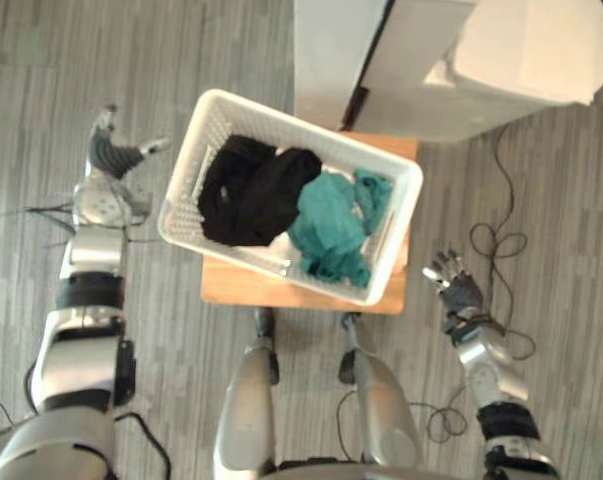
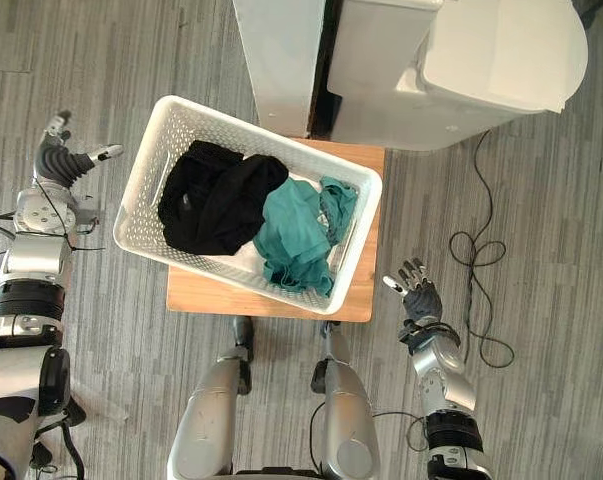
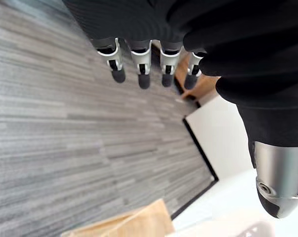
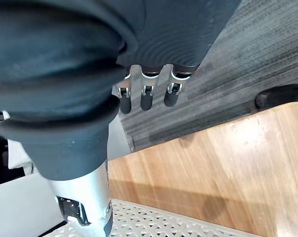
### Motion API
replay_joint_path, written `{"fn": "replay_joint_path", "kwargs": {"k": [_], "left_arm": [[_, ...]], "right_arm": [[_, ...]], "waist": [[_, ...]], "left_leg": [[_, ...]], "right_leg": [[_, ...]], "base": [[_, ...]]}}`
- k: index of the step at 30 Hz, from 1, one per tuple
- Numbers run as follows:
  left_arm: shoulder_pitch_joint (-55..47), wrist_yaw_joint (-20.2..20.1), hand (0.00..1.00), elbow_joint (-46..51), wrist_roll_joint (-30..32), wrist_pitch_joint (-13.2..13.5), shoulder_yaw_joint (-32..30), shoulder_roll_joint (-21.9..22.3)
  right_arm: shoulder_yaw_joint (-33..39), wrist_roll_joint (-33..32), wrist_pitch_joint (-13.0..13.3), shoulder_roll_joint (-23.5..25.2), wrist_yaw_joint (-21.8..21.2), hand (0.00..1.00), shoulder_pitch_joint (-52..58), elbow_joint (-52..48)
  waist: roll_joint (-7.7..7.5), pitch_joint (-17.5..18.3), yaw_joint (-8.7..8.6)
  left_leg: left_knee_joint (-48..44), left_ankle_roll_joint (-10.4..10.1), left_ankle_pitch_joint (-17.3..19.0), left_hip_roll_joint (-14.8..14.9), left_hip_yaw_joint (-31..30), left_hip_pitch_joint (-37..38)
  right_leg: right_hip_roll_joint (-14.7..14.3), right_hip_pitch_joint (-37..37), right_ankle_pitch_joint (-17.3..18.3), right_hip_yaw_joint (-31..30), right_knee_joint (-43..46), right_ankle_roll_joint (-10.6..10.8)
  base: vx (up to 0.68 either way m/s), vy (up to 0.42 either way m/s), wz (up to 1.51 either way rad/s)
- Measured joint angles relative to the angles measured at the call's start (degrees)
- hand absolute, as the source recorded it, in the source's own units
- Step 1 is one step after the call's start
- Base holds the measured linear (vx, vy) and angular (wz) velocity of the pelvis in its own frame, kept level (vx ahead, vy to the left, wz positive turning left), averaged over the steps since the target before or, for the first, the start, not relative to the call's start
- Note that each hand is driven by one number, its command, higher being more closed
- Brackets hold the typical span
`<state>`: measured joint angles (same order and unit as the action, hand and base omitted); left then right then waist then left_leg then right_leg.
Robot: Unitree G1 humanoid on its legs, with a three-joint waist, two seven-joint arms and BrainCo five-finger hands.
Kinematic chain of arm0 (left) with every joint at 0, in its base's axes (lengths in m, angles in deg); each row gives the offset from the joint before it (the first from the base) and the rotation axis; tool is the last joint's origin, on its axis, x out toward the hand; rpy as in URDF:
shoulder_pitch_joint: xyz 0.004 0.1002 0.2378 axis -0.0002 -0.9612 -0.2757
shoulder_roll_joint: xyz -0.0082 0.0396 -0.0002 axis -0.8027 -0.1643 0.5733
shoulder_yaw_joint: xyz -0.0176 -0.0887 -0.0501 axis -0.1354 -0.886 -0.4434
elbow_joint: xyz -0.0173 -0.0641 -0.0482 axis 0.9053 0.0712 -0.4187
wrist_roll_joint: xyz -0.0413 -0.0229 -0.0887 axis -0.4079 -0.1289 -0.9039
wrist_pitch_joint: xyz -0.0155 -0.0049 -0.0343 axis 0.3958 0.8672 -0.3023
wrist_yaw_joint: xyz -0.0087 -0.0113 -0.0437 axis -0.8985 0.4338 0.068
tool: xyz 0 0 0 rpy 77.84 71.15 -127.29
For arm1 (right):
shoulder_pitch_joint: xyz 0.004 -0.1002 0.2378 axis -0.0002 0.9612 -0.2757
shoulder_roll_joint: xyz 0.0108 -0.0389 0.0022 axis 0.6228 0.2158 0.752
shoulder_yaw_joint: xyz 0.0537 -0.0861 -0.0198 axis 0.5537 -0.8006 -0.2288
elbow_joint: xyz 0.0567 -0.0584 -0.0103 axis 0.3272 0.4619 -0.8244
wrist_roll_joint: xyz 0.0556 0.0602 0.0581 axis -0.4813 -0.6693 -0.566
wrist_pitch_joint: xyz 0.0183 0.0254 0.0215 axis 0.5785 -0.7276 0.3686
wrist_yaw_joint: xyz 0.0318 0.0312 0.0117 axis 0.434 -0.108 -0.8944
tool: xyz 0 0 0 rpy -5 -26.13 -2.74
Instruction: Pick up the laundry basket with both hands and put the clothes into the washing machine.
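You had the white laundry basket (image 2: 139,205) sitting on the small wooden table (image 2: 213,293), turned at a slant so its left side hung over the table's left edge. In it lay the black clothes (image 2: 216,205) on the left and the teal clothes (image 2: 296,235) on the right, touching each other, with a bit of white cloth (image 2: 247,262) under them at the near wall. All the clothes were inside the basket. Neither hand held anything.

Your left hand (image 2: 61,158) was out to the left of the basket, near its far left corner but clear of the rim. Its fingers were straight and its thumb was spread wide toward the basket. In the left wrist view the fingers (image 3: 141,74) showed in a loose row, slightly apart, with grey plank floor (image 3: 64,148) past them.

Your right hand (image 2: 418,297) was near the right near corner of the table, apart from both table and basket, with its fingers up and fanned apart. In the right wrist view the fingers (image 4: 146,98) were straight over the floor, with the tabletop and the basket's perforated rim beyond.

The white washing machine (image 2: 461,70) stood just past the table's far edge, to the far right of the basket.
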<state>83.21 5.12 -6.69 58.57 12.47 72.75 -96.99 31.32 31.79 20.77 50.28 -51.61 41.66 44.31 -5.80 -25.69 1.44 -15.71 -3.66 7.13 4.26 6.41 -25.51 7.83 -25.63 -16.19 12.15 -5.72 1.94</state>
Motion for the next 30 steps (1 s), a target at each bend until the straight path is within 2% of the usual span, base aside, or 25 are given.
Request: {"fn": "replay_joint_path", "kwargs": {"k": [3, 7, 11, 15, 18, 21, 26, 30], "left_arm": [[2.4, -1.1, 0.0, -3.0, -0.2, 0.2, 2.6, -0.1], [5.1, -2.9, 0.0, -6.3, -3.5, 0.7, 3.7, 0.1], [7.7, -4.7, 0.0, -8.8, -3.8, 1.3, 4.8, 0.1], [9.8, -5.0, 0.0, -9.0, -3.3, 1.5, 4.7, 0.0], [10.7, -6.0, 0.0, -9.9, -3.1, 2.6, 4.8, 0.0], [11.1, -6.2, 0.0, -9.8, -1.9, 3.7, 4.7, -0.3], [10.9, -7.4, 0.0, -9.9, 2.3, 3.9, 4.9, -0.7], [9.6, -8.6, 0.0, -10.9, 7.0, 3.9, 5.3, -0.4]], "right_arm": [[-0.8, -0.1, 0.3, 0.0, 0.1, 0.0, 0.2, -1.2], [-1.6, -0.1, 0.4, 0.1, 0.3, 0.0, 0.3, -2.1], [-1.6, -0.1, 0.5, 0.0, 0.3, 0.0, 1.3, -5.5], [-1.6, -0.1, 0.5, 0.0, 0.3, 0.0, 1.7, -6.6], [-1.6, -0.1, 0.5, 0.0, 0.3, 0.0, 3.2, -8.9], [-1.6, -0.7, 0.6, 0.0, 0.3, 0.0, 3.7, -11.2], [-1.6, -1.2, 0.5, 0.1, 0.8, 0.0, 3.6, -13.8], [-1.0, -6.8, 0.6, 0.1, 1.5, 0.0, 3.5, -18.9]], "waist": [[-0.13, -0.1, -0.39], [-0.13, -0.1, -0.42], [-0.13, -0.1, -0.14], [-0.11, -0.1, 0.89], [-0.08, -0.1, 1.02], [-0.03, 0.0, 1.05], [0.02, 0.1, 1.42], [0.1, 1.8, 2.12]], "left_leg": [[-0.7, 0.0, 0.1, 0.3, 0.1, -2.1], [-1.3, -0.3, 0.3, 1.3, 0.5, -2.9], [-3.5, -0.8, 1.3, 3.1, 1.4, -4.6], [-5.6, -1.6, 2.3, 4.9, 2.0, -6.7], [-6.8, -2.0, 2.8, 6.0, 2.1, -7.4], [-7.3, -2.0, 2.8, 6.6, 2.6, -8.6], [-7.6, -2.2, 2.9, 7.4, 3.1, -8.5], [-7.3, -2.2, 2.8, 8.0, 4.4, -8.2]], "right_leg": [[-0.1, -1.9, -0.6, 0.0, 0.0, -0.3], [-0.6, -2.6, -1.0, -0.3, 0.0, -0.7], [-1.6, -3.5, -1.1, -0.9, 0.0, -0.7], [-3.0, -4.9, -1.0, -1.5, 0.0, -0.8], [-4.0, -5.1, -0.9, -1.5, 0.0, -0.9], [-4.3, -6.1, -0.9, -1.5, 0.0, -0.9], [-4.9, -6.1, -1.2, -1.8, 0.0, -0.5], [-5.4, -6.8, -2.4, -3.5, 0.0, 1.2]], "base": [[0.0, 0.004, -0.02], [-0.01, 0.002, -0.07], [-0.03, -0.007, -0.11], [-0.04, -0.042, -0.17], [-0.04, -0.03, -0.07], [-0.04, -0.009, -0.04], [-0.02, 0.001, -0.06], [-0.02, 0.008, -0.17]]}}
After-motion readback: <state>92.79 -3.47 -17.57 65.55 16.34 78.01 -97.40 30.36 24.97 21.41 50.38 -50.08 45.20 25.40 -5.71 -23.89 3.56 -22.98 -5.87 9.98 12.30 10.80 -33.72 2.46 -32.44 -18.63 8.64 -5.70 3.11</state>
